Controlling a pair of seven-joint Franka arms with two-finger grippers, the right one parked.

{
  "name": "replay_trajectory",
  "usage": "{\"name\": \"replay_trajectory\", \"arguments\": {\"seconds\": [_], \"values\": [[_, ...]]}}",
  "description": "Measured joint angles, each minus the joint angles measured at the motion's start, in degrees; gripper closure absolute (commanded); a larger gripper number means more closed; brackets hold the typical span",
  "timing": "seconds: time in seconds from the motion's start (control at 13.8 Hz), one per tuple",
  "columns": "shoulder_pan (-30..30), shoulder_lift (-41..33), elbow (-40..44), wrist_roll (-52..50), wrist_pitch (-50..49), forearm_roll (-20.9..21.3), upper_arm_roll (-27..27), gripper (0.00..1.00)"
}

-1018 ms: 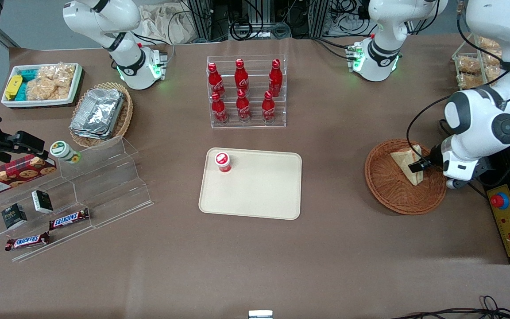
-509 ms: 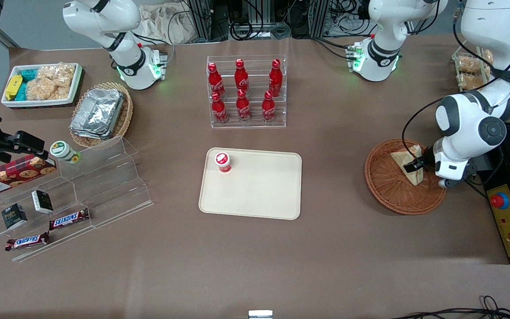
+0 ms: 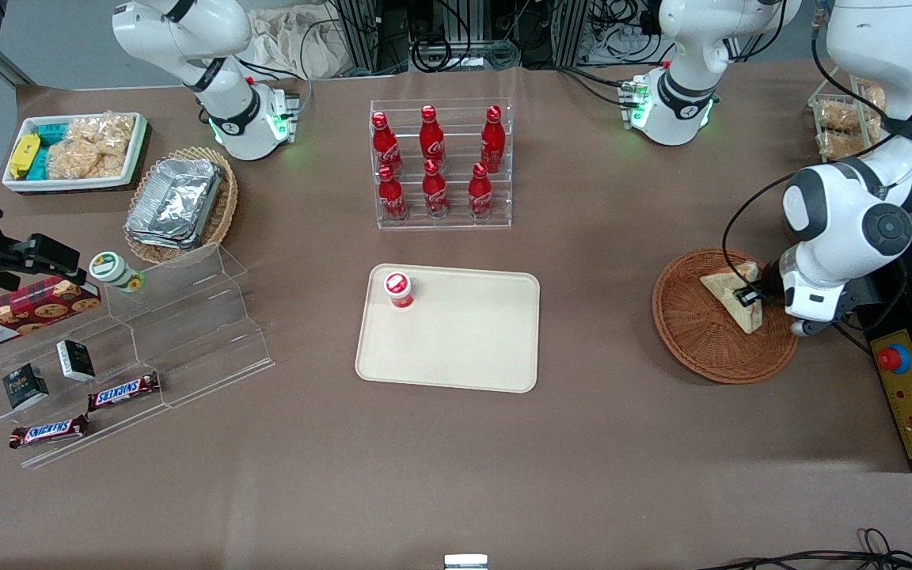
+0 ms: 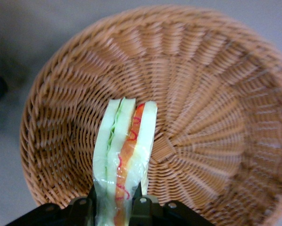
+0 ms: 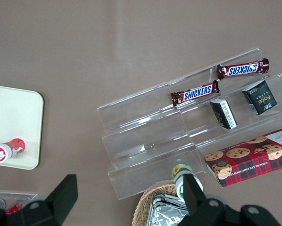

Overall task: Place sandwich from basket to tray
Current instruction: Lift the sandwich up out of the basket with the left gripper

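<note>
The sandwich (image 3: pixel 729 291), a pale bread wedge, rests in the reddish-brown wicker basket (image 3: pixel 693 340) toward the working arm's end of the table. My gripper (image 3: pixel 749 298) is down in the basket, shut on the wedge. In the left wrist view the sandwich (image 4: pixel 125 146) shows green and red filling along its cut edge. It narrows where the two black fingers (image 4: pixel 142 205) press its sides, with the gripper (image 4: pixel 111 208) astride it and the basket (image 4: pixel 211 94) weave underneath. The cream tray (image 3: pixel 464 348) lies flat at mid-table, apart from the basket.
A small red-capped bottle (image 3: pixel 399 289) stands on the tray's corner. A clear rack of cola bottles (image 3: pixel 440 166) is farther from the camera than the tray. A yellow control box (image 3: pixel 911 392) with a red button sits beside the basket. A stepped acrylic shelf (image 3: pixel 187 332) is toward the parked arm's end.
The wrist came down slightly toward the basket. The sandwich has turned a little in the fingers, its pale face now showing more.
</note>
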Motion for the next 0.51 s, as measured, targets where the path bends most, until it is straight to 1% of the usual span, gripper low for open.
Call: {"name": "replay_trajectory", "arguments": {"seconds": [0.07, 0.22, 0.36, 0.51], "values": [[-0.1, -2.0, 1.4, 0.0, -2.7, 0.0, -0.3, 0.85], [-0.5, -6.8, 6.1, 0.0, -12.0, 0.0, -2.0, 0.85], [-0.9, -11.2, 13.0, -0.5, -23.3, 0.0, -4.8, 0.85], [-1.2, -13.5, 21.2, -1.2, -34.6, 0.0, -8.0, 0.85]]}}
